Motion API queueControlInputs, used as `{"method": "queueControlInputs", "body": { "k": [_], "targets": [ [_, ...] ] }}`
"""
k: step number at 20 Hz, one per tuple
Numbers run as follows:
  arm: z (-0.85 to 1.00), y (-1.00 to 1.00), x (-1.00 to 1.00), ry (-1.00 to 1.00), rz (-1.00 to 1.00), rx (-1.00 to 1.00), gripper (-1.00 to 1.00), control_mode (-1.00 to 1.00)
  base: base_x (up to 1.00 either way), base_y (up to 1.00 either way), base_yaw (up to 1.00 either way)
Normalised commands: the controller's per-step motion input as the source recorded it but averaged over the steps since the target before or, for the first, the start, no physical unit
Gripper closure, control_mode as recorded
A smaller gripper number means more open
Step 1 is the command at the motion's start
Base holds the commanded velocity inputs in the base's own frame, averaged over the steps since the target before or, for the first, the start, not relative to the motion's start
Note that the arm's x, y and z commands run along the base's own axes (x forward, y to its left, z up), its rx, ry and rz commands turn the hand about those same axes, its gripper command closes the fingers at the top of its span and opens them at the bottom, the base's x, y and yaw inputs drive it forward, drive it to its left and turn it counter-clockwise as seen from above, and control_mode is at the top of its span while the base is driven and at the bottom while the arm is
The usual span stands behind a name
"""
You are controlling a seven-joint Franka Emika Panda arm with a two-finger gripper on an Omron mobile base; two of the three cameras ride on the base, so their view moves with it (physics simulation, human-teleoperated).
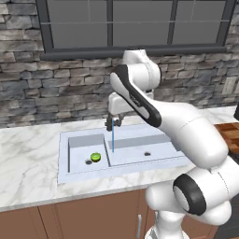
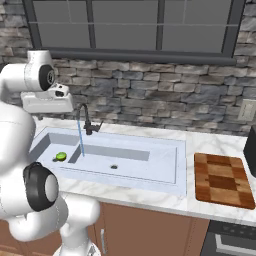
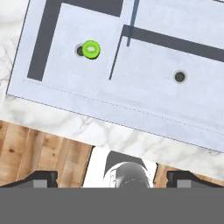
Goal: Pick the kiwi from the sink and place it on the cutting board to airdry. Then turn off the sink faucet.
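The lime-green kiwi (image 1: pixel 95 157) (image 2: pixel 61 156) (image 3: pixel 91 49) lies in the smaller left basin of the sink (image 1: pixel 84 176) (image 2: pixel 170 182) (image 3: pixel 57 94), touching its dark drain hole. The dark sink faucet (image 2: pixel 88 122) stands behind the basins, and a thin blue stream of water (image 2: pixel 80 137) (image 1: pixel 112 140) falls from its spout. The checkered cutting board (image 2: pixel 222 180) (image 1: pixel 232 134) lies on the counter right of the sink. My gripper (image 3: pixel 113 178) hangs high over the sink's front edge, looking down; its fingertips (image 3: pixel 43 179) stand wide apart, open and holding nothing.
A stone wall and a window rise behind the marble counter (image 2: pixel 210 142). A dark appliance (image 2: pixel 251 150) stands at the far right beside the board, and an oven front (image 2: pixel 232 240) shows at the lower right. The larger basin has its own drain (image 3: pixel 180 77).
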Motion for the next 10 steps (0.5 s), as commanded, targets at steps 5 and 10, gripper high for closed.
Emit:
{"method": "queueControlInputs", "body": {
  "k": [5, 10],
  "targets": [
    [-0.11, 0.34, 0.00, 0.02, 0.07, -0.05, -1.00, -1.00, 0.00, 0.00, 0.00],
    [-0.14, 0.28, 0.00, 0.00, 0.08, -0.02, -1.00, -1.00, 0.00, 0.00, 0.00]
  ]
}}
